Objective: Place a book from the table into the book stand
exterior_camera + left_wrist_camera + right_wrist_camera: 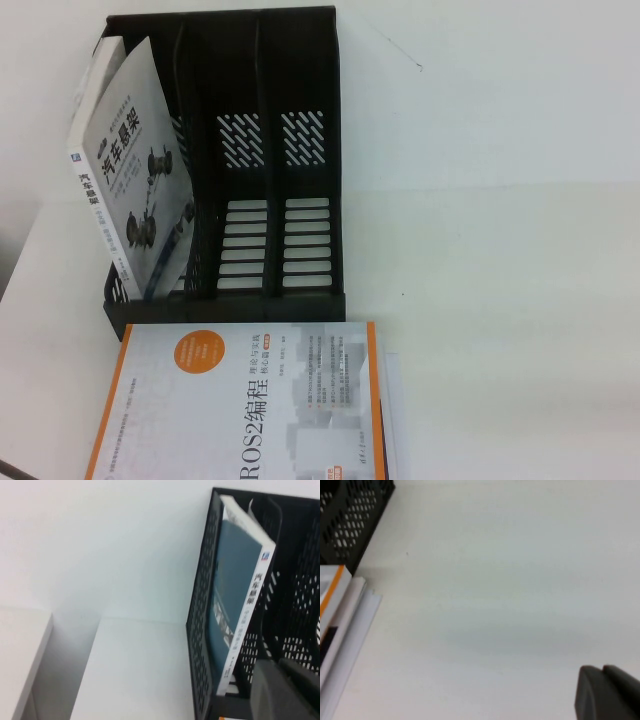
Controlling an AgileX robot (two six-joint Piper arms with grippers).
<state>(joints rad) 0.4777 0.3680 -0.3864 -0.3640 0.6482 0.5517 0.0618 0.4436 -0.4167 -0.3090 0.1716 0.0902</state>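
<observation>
The white-grey book [135, 170] with the black Chinese title stands tilted in the leftmost slot of the black book stand [300, 298] on the white table [500, 250]. The left wrist view shows its spine [247, 615] leaning inside the stand's perforated wall [200, 630]. My left gripper [285, 685] is just in front of the stand, shut and empty. My right gripper [605, 692] is over bare table to the right of the stand's corner [350, 515], shut and empty. Neither gripper shows in the high view.
The orange-bordered ROS2 book [240, 410] lies flat in front of the stand, on top of other books; its edge shows in the right wrist view [330, 600]. The stand's middle and right slots hold nothing. The table's left edge runs beside the stand.
</observation>
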